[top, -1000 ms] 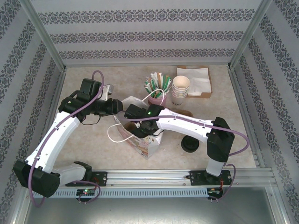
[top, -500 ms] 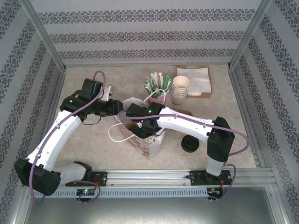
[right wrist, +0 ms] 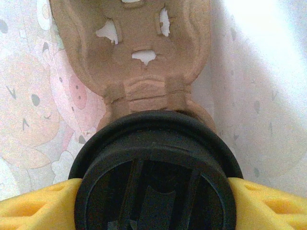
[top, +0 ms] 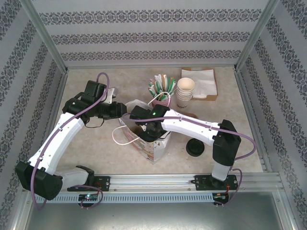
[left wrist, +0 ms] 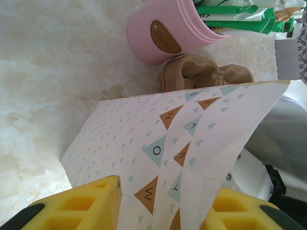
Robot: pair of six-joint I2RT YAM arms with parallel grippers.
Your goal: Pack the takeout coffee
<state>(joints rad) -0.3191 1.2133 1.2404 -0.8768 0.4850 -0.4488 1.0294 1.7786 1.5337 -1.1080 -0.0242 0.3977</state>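
Clasps the takeout coffee (right wrist: 156, 177) by its black lid with the right end effector (right wrist: 153, 207), down inside the paper bag (left wrist: 134, 143), close above the brown pulp carrier (right wrist: 139, 57) lying at the bottom. Straddles the bag's wall with the left end effector (left wrist: 163, 208); hard to tell if pinching the paper or only bracketing it. Looks mostly done: remains to seat it in the carrier, let go, and draw clear of the bag.

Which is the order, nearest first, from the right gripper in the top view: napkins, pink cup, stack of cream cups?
From the right gripper:
1. pink cup, just behind the bag.
2. stack of cream cups, back right.
3. napkins, farthest back right.
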